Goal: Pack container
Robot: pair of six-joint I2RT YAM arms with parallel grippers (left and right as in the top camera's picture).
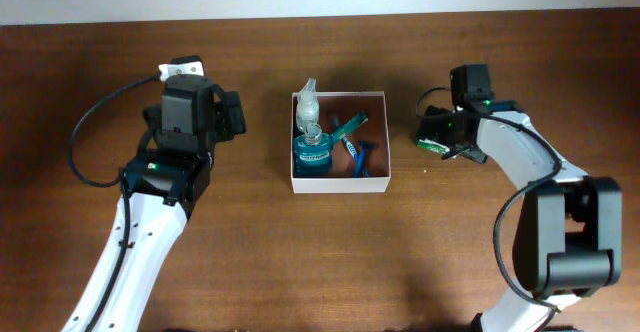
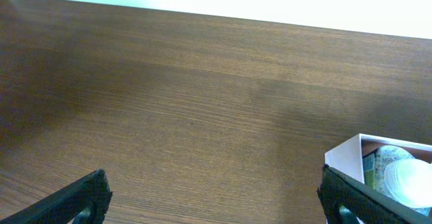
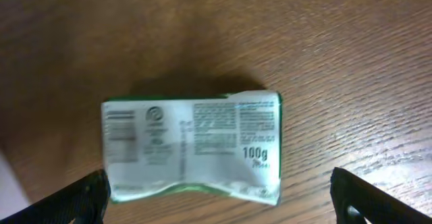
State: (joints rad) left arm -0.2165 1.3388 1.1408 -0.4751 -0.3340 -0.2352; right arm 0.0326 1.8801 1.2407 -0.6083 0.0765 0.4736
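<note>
The container (image 1: 339,183) is a square white-walled box with a reddish-brown inside at the table's middle. It holds a clear bottle (image 1: 307,105), a blue bottle (image 1: 313,151) and blue razors (image 1: 352,142). Its white corner shows in the left wrist view (image 2: 345,158). My left gripper (image 2: 212,200) is open and empty over bare wood, left of the container. My right gripper (image 3: 219,200) is open just above a small green-and-white carton (image 3: 192,148), which lies flat on the table; the carton also shows in the overhead view (image 1: 432,143), right of the container.
The wooden table (image 1: 300,262) runs to a pale wall at the back. A black cable (image 1: 85,132) loops beside the left arm.
</note>
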